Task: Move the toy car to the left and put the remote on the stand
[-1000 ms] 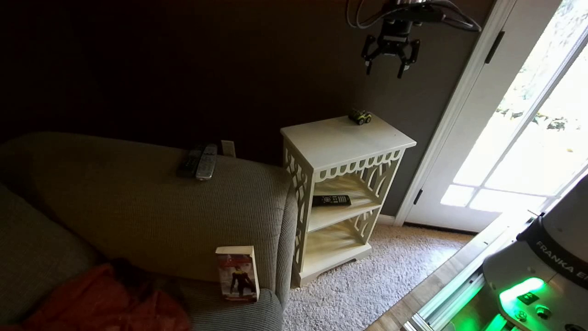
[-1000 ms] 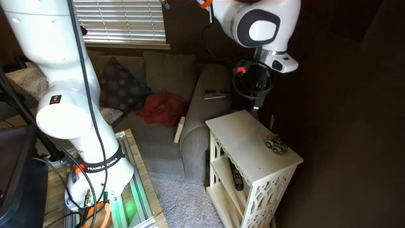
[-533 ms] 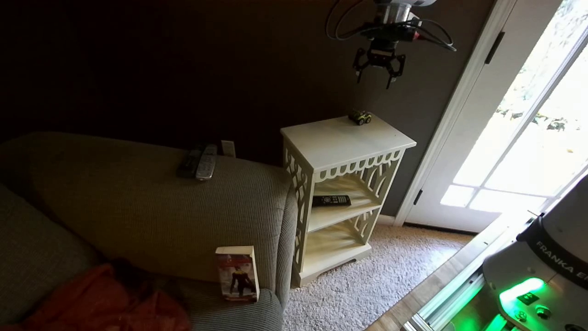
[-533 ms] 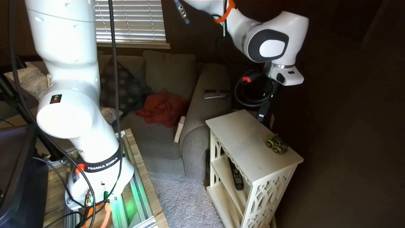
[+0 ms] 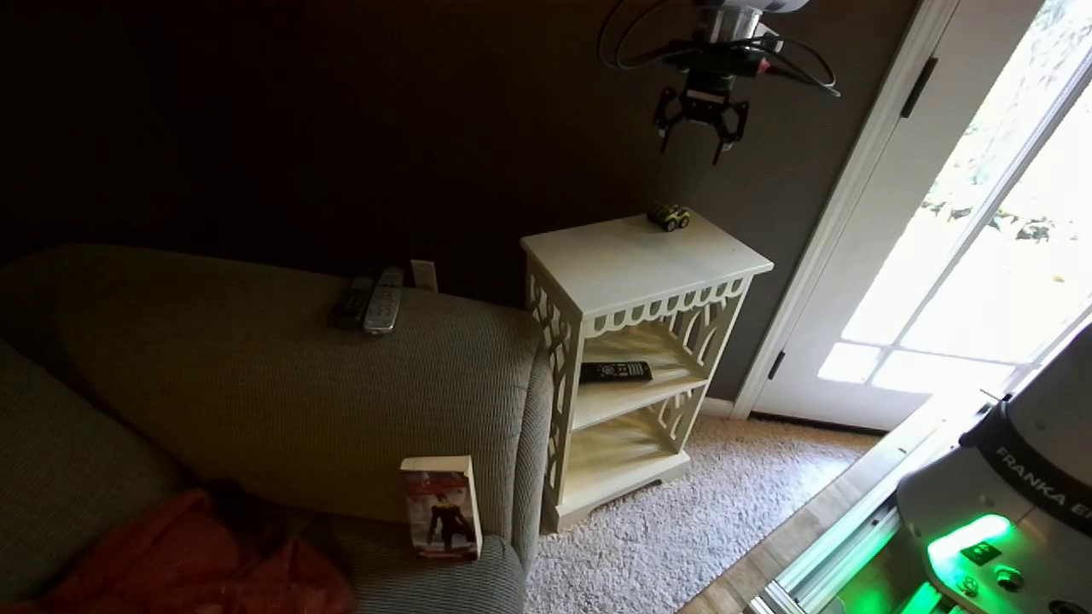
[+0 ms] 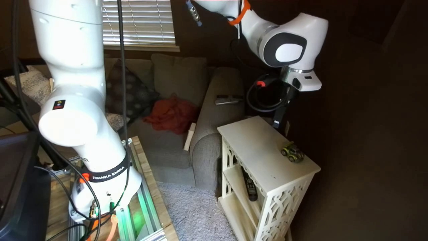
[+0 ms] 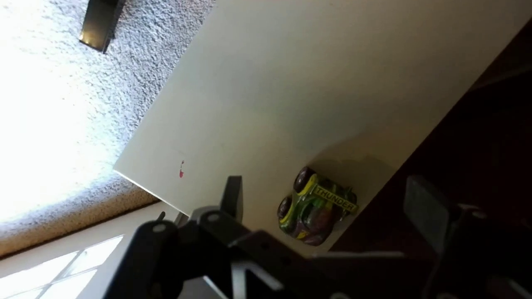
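Observation:
The toy car (image 5: 669,217) is small, green-yellow and dark. It stands on its wheels near the wall-side edge of the stand's top, in both exterior views (image 6: 292,153). In the wrist view the toy car (image 7: 318,209) shows between the fingers, untouched. The stand (image 5: 627,269) is cream-white with lattice sides; its top also fills much of the wrist view (image 7: 249,124). My gripper (image 5: 689,155) is open and empty, well above the stand's back edge. The slim light grey remote (image 5: 384,300) lies on the sofa arm, also in an exterior view (image 6: 227,101).
A darker flat oblong object (image 5: 348,303) lies beside the grey remote. A black remote (image 5: 616,372) lies on the stand's upper shelf. The sofa arm (image 5: 461,358) is close to the stand. A book (image 5: 441,509) and red cloth (image 5: 205,554) are on the sofa. A wall is behind the stand.
My gripper has come lower and moved nearer to the toy car's end of the stand, then only slightly in the last half second. It stays open. The car and remotes have not moved.

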Controlling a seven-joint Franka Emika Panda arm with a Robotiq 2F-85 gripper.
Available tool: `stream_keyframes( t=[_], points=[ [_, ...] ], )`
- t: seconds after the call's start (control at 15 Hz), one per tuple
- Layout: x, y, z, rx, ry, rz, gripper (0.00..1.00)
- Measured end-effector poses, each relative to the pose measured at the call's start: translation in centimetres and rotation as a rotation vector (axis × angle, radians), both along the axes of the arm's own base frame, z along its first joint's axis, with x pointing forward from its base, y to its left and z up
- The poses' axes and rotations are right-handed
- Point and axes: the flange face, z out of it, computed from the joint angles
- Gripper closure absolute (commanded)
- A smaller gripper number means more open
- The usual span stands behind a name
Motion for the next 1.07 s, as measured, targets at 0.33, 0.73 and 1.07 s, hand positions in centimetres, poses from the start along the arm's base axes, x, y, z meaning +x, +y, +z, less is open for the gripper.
stream_keyframes(
  t=[0.33,0.73,1.07],
  points=[
    [2.6,-1.1,-2.6,-0.002,-0.033,-0.233,0.0],
    [4.3,-3.3,-7.2,-0.031,0.011,-0.39,0.0],
    [5.6,-5.3,-10.3,-0.065,0.018,-0.434,0.17]
  ],
)
